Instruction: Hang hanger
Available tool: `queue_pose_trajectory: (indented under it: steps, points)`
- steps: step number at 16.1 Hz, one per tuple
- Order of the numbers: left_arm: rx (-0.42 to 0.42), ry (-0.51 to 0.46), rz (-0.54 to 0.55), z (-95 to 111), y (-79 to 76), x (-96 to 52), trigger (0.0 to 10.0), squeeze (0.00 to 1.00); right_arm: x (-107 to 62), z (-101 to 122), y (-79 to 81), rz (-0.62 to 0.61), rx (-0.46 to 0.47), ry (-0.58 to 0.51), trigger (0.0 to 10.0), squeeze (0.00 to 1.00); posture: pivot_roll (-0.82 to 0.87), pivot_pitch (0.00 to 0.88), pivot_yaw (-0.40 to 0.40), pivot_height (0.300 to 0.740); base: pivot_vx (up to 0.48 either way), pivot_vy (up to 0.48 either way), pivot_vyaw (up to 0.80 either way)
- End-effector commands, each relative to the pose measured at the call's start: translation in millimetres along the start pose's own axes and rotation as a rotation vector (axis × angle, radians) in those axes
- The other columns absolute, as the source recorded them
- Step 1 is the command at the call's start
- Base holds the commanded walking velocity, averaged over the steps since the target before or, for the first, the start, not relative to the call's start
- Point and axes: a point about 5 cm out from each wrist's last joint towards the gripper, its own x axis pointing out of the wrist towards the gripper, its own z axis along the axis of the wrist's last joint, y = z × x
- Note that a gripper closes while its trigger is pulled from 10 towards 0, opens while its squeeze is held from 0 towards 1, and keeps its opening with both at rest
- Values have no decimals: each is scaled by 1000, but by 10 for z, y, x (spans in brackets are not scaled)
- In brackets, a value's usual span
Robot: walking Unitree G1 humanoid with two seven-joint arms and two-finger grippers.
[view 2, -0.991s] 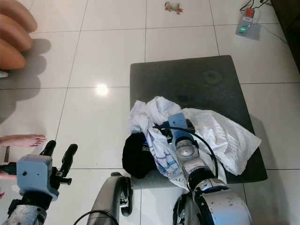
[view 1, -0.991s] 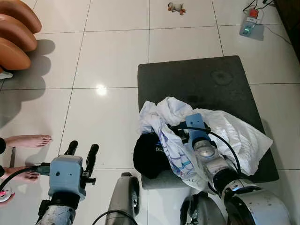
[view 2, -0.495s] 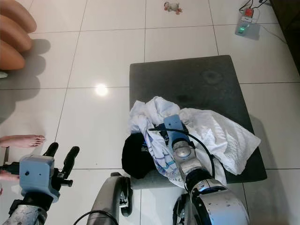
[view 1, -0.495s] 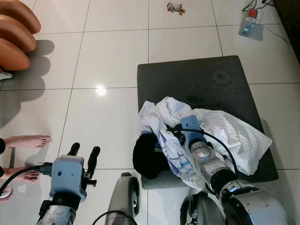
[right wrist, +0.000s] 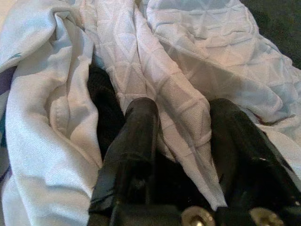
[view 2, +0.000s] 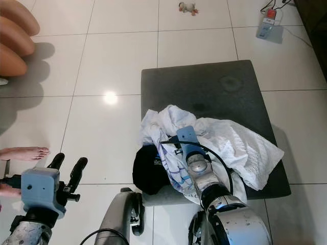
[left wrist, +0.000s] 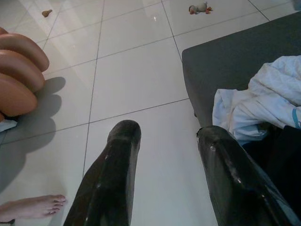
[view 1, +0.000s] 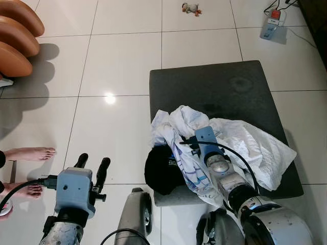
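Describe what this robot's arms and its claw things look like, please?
Each arm is silver metal with a light blue boxy wrist block. The left gripper has two long, rounded black fingers. A black cable loops over the right arm near the right gripper, and another runs to the left wrist.

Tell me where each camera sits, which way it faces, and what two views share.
Head eyes: look down at the dark grey square cushion; both arms show.
Left wrist: looks along the open left pincer over the glossy white tile floor.
Right wrist: looks along the right pincer, open, into the crumpled white quilted cloth.
Shared: the cloth lies on the cushion in the head and left wrist views.
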Motion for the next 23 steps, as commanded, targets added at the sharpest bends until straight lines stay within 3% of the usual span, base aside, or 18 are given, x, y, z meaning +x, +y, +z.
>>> queue_pose_trajectory:
  steps: [1, 7, 13, 15, 17, 20, 23]
  points:
    - [16, 32, 15, -37, 35, -43, 10000, 0, -42, -199, 87, 29, 1, 71, 0, 0, 378, 502, 31, 656, 0, 0, 0]
    - [14, 31, 20, -62, 22, -13, 10000, 0, -38, -174, 92, 25, 25, 61, 0, 0, 368, 483, 23, 656, 0, 0, 0]
    - [17, 29, 32, -117, 26, 54, 10000, 0, -2, 50, 93, 42, 112, -28, 0, 0, 344, 443, 8, 656, 0, 0, 0]
    - [23, 20, 40, -159, 37, 129, 10000, 0, 17, 203, 11, 42, 212, -101, 0, 0, 325, 401, -2, 656, 0, 0, 0]
    - [25, 19, 47, -212, 43, 189, 10000, 0, 23, 310, -49, 44, 245, -157, 0, 0, 300, 358, -14, 656, 0, 0, 0]
    - [30, 18, 56, -346, 52, 345, 10000, 0, 8, 672, -310, 66, 448, -356, 0, 0, 250, 244, -40, 656, 0, 0, 0]
    - [32, 26, 70, -448, 71, 422, 10000, 0, -25, 826, -450, 68, 551, -444, 0, 0, 219, 182, -48, 656, 0, 0, 0]
